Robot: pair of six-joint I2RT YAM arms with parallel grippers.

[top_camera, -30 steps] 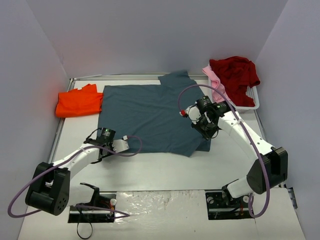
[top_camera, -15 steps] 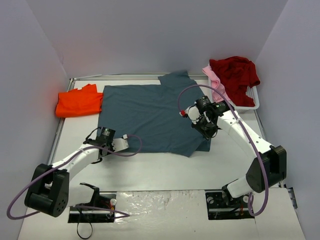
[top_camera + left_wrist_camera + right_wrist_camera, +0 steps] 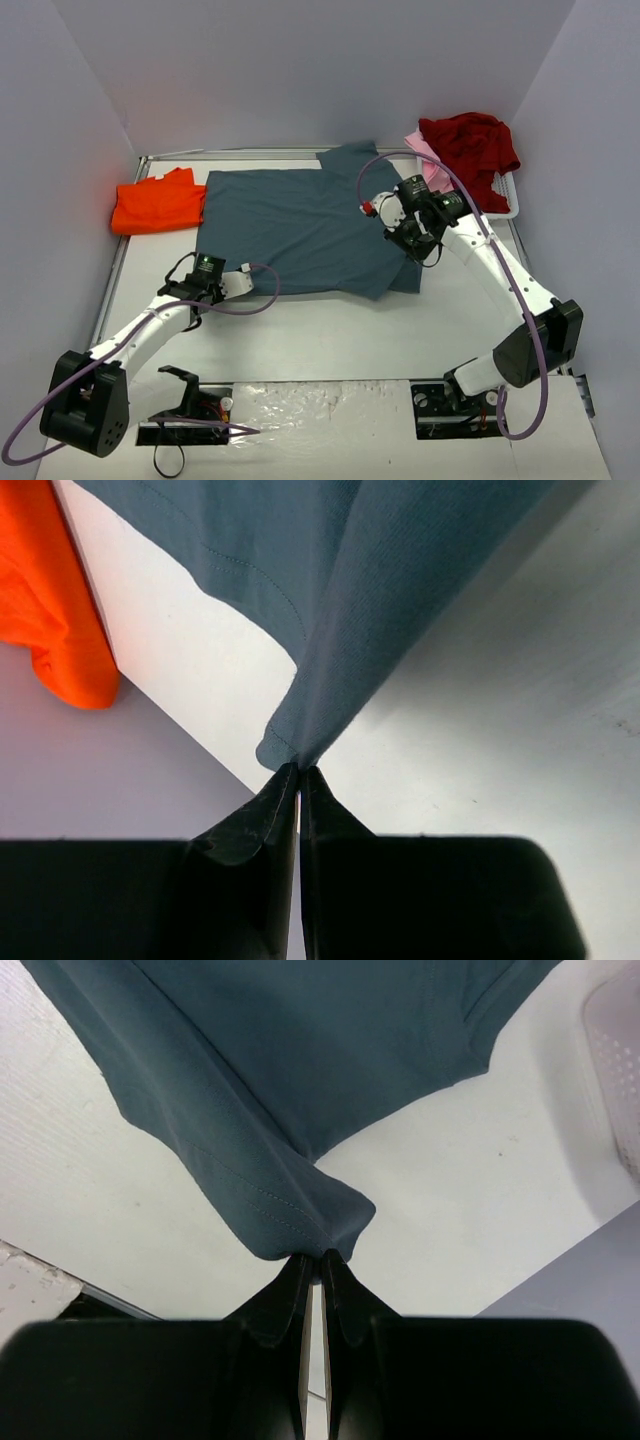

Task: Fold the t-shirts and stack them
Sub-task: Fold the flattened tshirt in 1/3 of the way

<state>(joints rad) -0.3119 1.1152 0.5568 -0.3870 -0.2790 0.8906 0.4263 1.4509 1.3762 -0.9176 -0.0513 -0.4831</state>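
The slate blue-grey t-shirt [image 3: 300, 225] lies spread across the table's middle. My left gripper [image 3: 207, 268] is shut on its near left hem corner, seen in the left wrist view [image 3: 300, 768], with the cloth [image 3: 400, 590] lifted. My right gripper [image 3: 412, 232] is shut on the end of the near sleeve, seen in the right wrist view [image 3: 318, 1255], with the cloth [image 3: 300, 1070] rising from it. The orange t-shirt [image 3: 157, 204] lies folded at the far left. The dark red t-shirt [image 3: 470, 145] and the pale pink t-shirt [image 3: 428, 160] lie in the white basket [image 3: 497, 208].
The basket stands at the far right corner against the wall. The orange t-shirt shows at the left edge of the left wrist view [image 3: 45, 590]. The basket's rim shows at the right of the right wrist view [image 3: 612, 1070]. Cables loop from both arms over the table.
Both grippers have lifted and carried the near side away from the front edge, toward the back. The near edge of the blue-grey shirt now lies farther back.
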